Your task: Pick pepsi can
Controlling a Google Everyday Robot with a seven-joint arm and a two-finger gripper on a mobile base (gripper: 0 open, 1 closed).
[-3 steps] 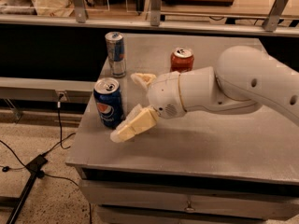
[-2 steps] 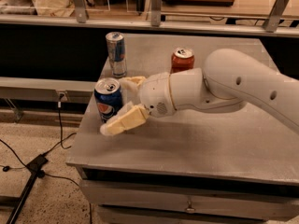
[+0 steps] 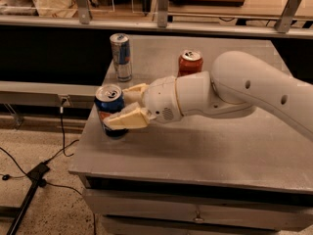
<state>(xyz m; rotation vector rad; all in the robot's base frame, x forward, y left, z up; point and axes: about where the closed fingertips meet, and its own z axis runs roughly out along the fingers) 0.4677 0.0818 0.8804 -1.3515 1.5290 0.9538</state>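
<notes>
The pepsi can, dark blue with a silver top, stands near the left edge of the grey table. My gripper reaches in from the right and has the can between its cream fingers. One finger lies across the can's front and hides the logo. The other finger sits against its back right side. The fingers are closing around the can, which still rests on the table.
A slimmer blue-and-silver can stands at the back left of the table. A red-orange can stands at the back middle, just behind my white arm. The table's left edge is right beside the pepsi can. Cables lie on the floor to the left.
My gripper has moved left until its fingers straddle the pepsi can, and the gap between them is narrowing around it. The pepsi can has shifted slightly; the other cans have not moved.
</notes>
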